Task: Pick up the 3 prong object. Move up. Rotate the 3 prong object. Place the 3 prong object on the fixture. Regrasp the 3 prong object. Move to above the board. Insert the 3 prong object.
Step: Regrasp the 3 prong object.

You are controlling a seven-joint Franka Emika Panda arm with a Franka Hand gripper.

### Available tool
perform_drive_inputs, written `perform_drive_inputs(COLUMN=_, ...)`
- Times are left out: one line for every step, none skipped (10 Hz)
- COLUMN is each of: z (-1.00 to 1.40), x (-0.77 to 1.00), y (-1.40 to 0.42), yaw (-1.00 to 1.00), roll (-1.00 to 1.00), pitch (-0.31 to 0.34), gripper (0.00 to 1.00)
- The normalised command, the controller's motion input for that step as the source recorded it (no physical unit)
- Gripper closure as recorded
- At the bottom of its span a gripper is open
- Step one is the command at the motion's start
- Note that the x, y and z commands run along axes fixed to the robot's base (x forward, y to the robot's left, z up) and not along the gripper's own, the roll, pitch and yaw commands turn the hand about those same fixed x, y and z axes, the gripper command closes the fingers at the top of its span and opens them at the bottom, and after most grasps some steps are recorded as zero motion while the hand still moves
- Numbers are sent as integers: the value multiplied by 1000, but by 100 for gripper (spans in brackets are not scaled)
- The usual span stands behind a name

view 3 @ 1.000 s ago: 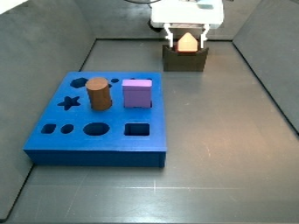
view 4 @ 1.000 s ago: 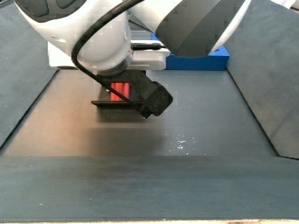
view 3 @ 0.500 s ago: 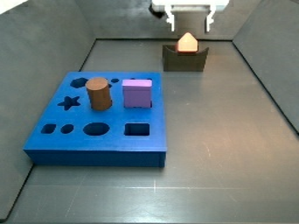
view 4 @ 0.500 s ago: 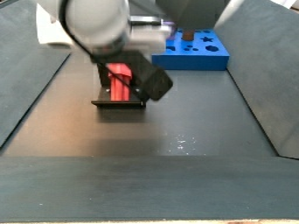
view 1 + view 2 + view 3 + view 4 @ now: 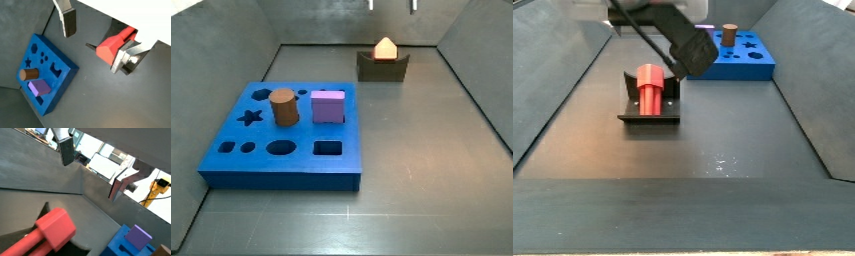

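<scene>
The red 3 prong object [image 5: 384,47] rests in the notch of the dark fixture [image 5: 382,68] at the far end of the floor; it also shows in a side view [image 5: 651,88] on the fixture [image 5: 648,116]. My gripper [image 5: 393,4] is open and empty, high above the piece, with only its fingertips showing at that view's upper edge. In both wrist views the gripper [image 5: 95,40] [image 5: 93,168] has its fingers [image 5: 67,22] [image 5: 67,150] spread wide, with the red piece [image 5: 115,46] [image 5: 53,228] well below them. The blue board [image 5: 285,140] lies at the near left.
A brown cylinder [image 5: 283,108] and a purple cube [image 5: 329,106] stand in the board; they also show in a wrist view, the cylinder [image 5: 27,75] beside the cube [image 5: 40,88]. Grey walls enclose the floor. The arm's dark body [image 5: 680,35] hangs over the fixture.
My gripper rose straight up, nearly out of the side view. The piece stays on the fixture.
</scene>
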Motion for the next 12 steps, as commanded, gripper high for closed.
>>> perform_drive_inputs(z=602, x=-94, y=-739, yaw=29, roll=1000, pitch=74, gripper=0)
perform_drive_inputs(z=483, x=-102, y=-614, yaw=28, roll=1000, pitch=63, gripper=0)
perform_drive_inputs(z=223, x=-103, y=-398, yaw=26, roll=1000, pitch=54, gripper=0)
perform_drive_inputs(z=110, x=-81, y=-288, yaw=26, roll=1000, pitch=51, gripper=0)
perform_drive_inputs(z=48, x=-31, y=-84, yaw=26, roll=1000, pitch=53, gripper=0)
perform_drive_inputs(z=47, x=-15, y=-40, yaw=26, roll=1000, pitch=56, gripper=0)
perform_drive_inputs(z=18, x=-10, y=-36, yaw=26, roll=1000, pitch=54, gripper=0)
perform_drive_inputs(z=15, x=-21, y=-29, yaw=26, roll=1000, pitch=50, gripper=0)
perform_drive_inputs(z=18, x=-30, y=-26, yaw=26, roll=1000, pitch=46, gripper=0)
perform_drive_inputs(z=17, x=-31, y=-26, yaw=27, roll=1000, pitch=41, gripper=0)
perform_drive_inputs(z=9, x=-29, y=-24, yaw=28, roll=1000, pitch=35, gripper=0)
perform_drive_inputs(z=0, x=-21, y=-23, yaw=29, roll=1000, pitch=30, gripper=0)
